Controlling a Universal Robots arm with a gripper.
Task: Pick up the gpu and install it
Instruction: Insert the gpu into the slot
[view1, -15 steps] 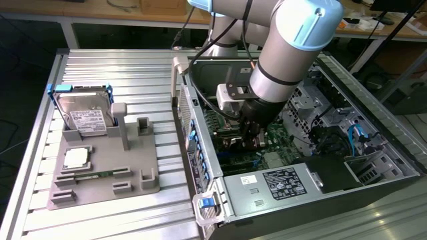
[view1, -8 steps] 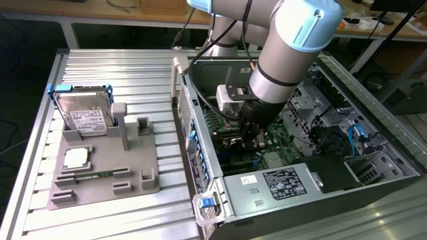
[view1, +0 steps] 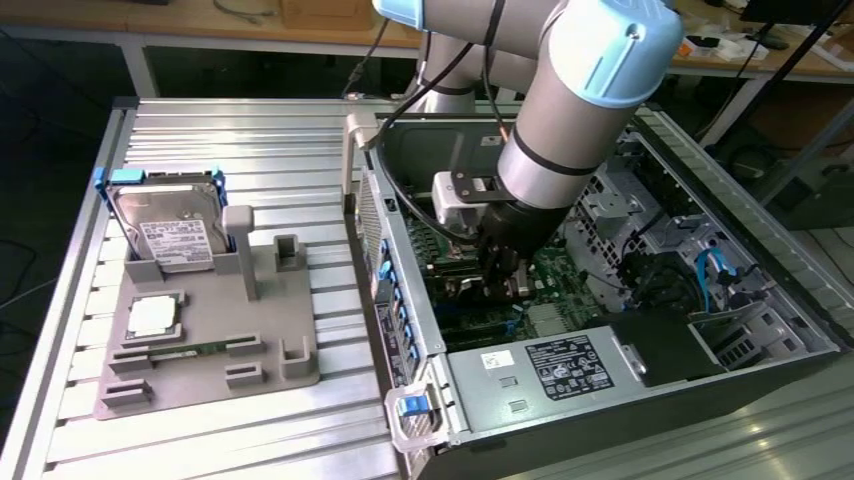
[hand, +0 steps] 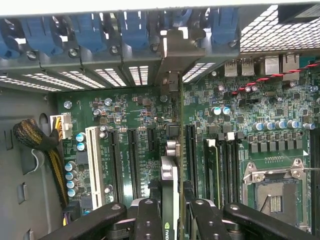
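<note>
My gripper reaches down inside the open computer case, over the green motherboard. In the wrist view my gripper is shut on the gpu, a thin dark card seen edge-on between the two black fingers. The card stands upright along a black expansion slot. Its metal bracket end points at the row of rear slot openings with blue latches. Whether its lower edge sits in the slot is hidden.
On the aluminium table at the exterior view's left, a grey fixture holds a silver hard drive, a processor and a memory stick. Inside the case are the power supply, the CPU socket and a braided cable bundle.
</note>
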